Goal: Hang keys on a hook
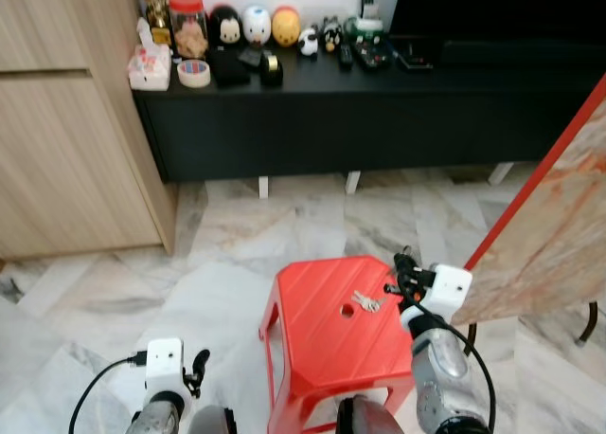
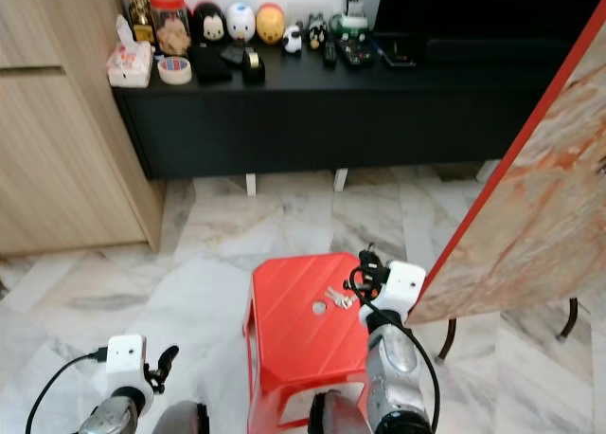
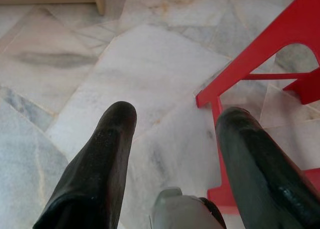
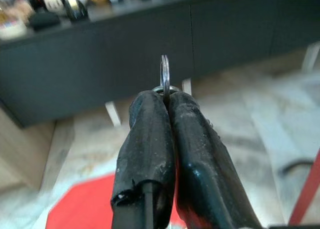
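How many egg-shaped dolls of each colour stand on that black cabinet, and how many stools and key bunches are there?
Black doll: 1
White doll: 1
Yellow doll: 1
Red stool: 1
Key bunches: 2
Total: 6

Keys (image 1: pixel 365 301) on stool (image 1: pixel 312 334)
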